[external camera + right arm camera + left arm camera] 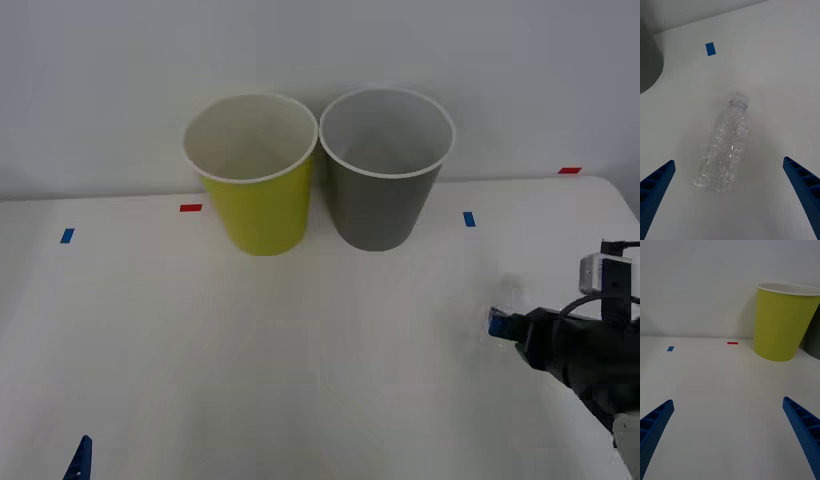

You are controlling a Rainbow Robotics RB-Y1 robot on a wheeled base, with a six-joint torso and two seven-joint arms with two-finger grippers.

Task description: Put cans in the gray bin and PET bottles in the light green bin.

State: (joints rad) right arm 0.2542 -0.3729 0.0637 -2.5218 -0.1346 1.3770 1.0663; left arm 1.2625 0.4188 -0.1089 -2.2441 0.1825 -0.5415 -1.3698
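A small clear ribbed PET bottle (725, 150) lies on its side on the white table, its open neck pointing away from my right gripper (728, 161). That gripper is open and hovers over the bottle, with one blue finger on either side and no contact. In the front view my right gripper (500, 323) is at the table's right side. The light green bin (255, 175) and the gray bin (385, 170) stand upright side by side at the back centre. My left gripper (727, 401) is open over bare table at the front left. Cans are out of view.
Small blue tape marks (469, 219) and red tape marks (190, 208) are stuck to the tabletop near the bins. The table's right edge (625, 205) runs close to my right arm. A plain wall stands behind the bins.
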